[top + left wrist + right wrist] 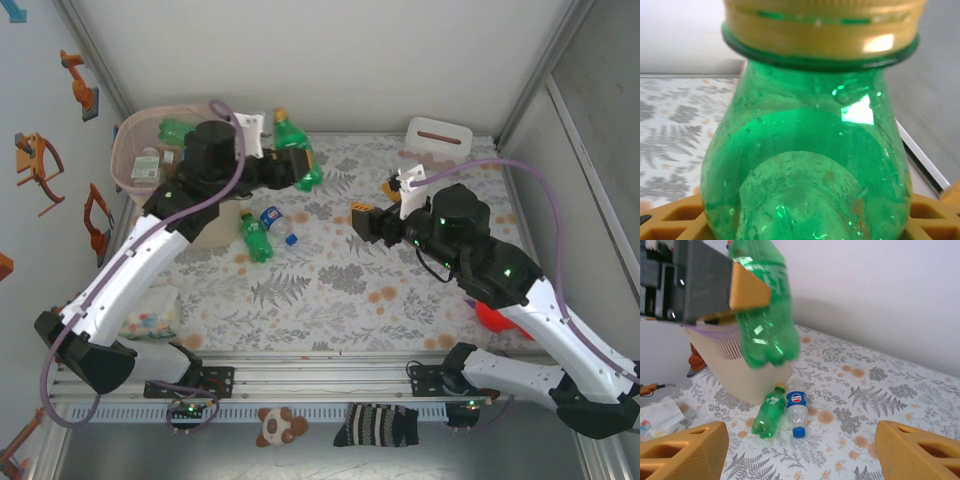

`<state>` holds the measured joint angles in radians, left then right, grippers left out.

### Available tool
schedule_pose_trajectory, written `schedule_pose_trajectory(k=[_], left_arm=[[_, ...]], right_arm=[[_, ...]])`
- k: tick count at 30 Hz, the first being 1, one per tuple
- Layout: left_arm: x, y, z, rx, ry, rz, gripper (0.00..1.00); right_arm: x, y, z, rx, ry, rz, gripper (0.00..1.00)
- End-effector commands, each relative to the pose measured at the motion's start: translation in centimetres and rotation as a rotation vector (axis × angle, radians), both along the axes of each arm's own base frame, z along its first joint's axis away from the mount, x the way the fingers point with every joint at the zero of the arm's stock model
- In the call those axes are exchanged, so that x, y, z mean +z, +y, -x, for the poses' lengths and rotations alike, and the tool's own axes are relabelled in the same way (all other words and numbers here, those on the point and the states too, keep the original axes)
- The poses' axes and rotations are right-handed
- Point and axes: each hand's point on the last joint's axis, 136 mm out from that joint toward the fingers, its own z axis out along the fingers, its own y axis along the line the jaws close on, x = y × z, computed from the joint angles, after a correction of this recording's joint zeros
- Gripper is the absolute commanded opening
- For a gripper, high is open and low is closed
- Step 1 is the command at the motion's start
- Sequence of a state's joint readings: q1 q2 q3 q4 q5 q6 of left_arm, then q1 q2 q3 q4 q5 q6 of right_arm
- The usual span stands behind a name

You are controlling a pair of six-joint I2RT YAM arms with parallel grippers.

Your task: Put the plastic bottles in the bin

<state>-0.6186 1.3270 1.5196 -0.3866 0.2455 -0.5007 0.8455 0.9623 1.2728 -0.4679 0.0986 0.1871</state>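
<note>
Left claw [291, 163] clenched on a green bottle [765, 330], raised above the tabletop [330, 285].
The held bottle hangs base-down at 3 o'clock of the bin [122, 150], near its rim. The right claw [378, 202] is spread wide and empty. A second green bottle [255, 238] and a blue-labelled bottle [278, 225] lie side by side at 5 o'clock of the bin.

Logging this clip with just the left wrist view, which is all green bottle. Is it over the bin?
Observer: No. The left hand holds the green bottle off the table, beside the bin, not above it.
Operator: Any bottles lying on the table?
Observer: Two, side by side: a small green bottle and a clear blue-labelled bottle.
Operator: And the right hand?
Observer: The right hand is open and empty, facing those two.
</note>
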Motion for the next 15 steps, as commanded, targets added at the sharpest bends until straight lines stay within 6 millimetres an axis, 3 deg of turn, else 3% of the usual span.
schedule_pose_trajectory(k=[1,8,15], left_arm=[[2.2,4.8,-0.3,0.118,0.002,0.013,0.61],[2.6,13.2,-2.8,0.333,0.089,0.038,0.61],[1.8,19.1,-5.1,0.518,0.202,0.097,0.60]], right_arm=[[0.3,-0.6,-0.1,-0.024,-0.008,0.007,0.76],[0.0,-0.3,-0.3,-0.020,-0.007,0.017,0.76],[-0.3,-0.3,-0.5,-0.024,-0.002,0.024,0.76]])
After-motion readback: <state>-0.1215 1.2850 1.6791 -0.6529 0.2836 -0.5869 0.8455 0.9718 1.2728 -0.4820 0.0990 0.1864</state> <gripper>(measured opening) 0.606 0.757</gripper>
